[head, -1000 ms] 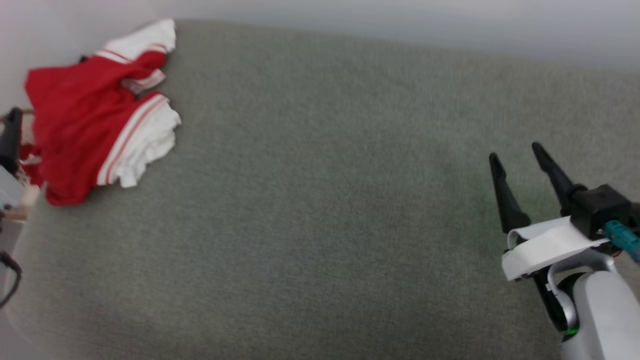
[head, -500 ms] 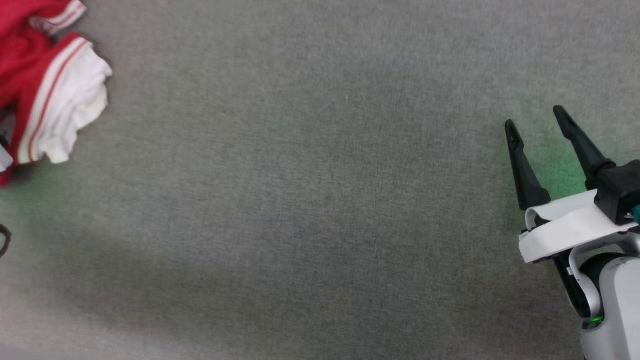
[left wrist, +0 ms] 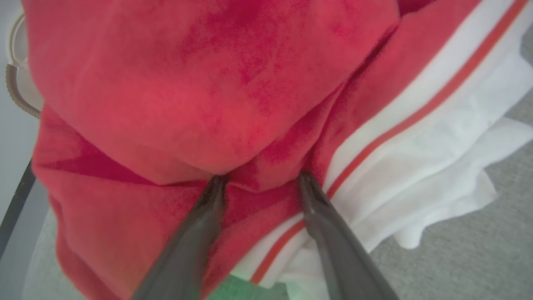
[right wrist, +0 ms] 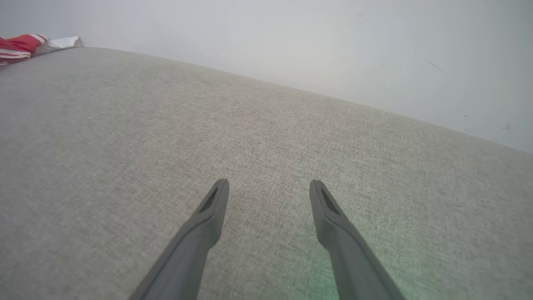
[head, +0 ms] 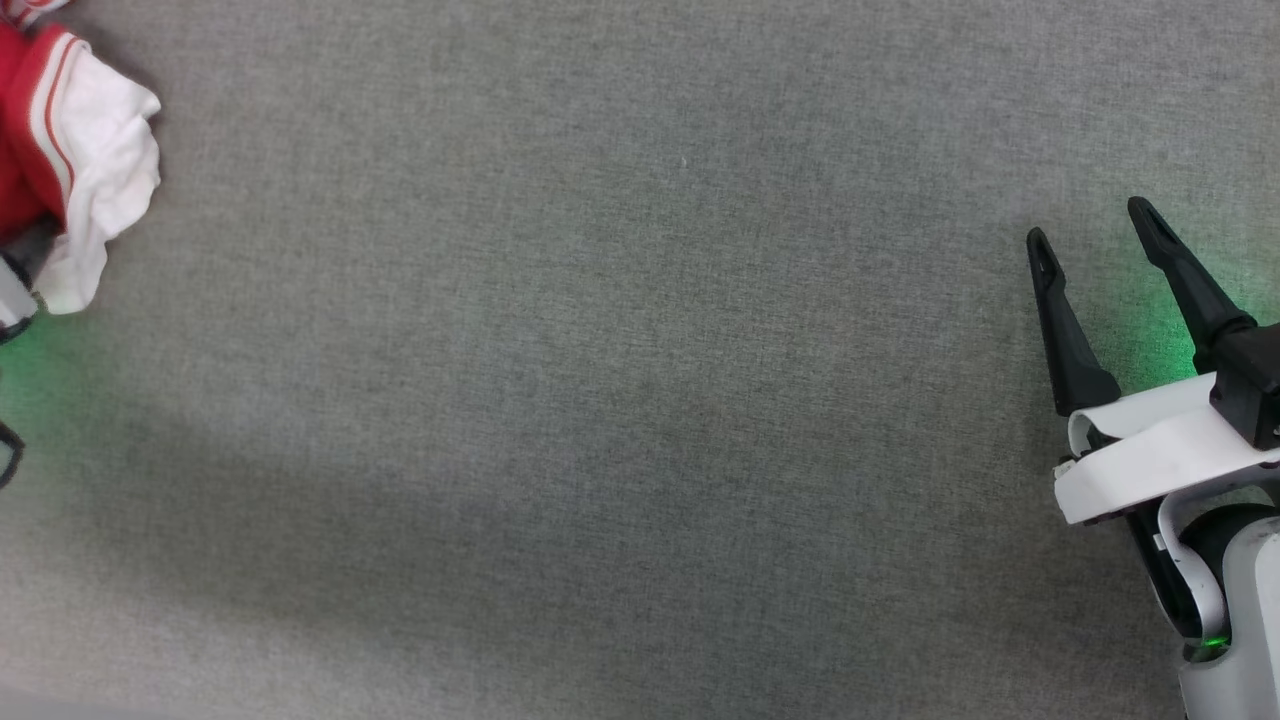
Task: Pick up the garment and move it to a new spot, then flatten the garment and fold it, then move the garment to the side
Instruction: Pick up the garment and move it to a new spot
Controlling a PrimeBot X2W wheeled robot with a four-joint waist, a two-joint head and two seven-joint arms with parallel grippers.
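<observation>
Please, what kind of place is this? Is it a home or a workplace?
Probably a robot test room rather than a home: a wide grey fabric-covered surface, a bare pale wall behind it, and one crumpled red-and-white jersey near its edge.

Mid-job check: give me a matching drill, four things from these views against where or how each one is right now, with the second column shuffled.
Column one
1. garment
2. left tool
3. right tool
4. grey surface

Column two
A. open over bare grey fabric, lower right of the head view
B. bunched at the head view's far left edge
C. fingers apart, tips pressed into red cloth
D. tinged green beside a dark finger

Pairs: 1-B, 2-C, 3-A, 4-D
</observation>
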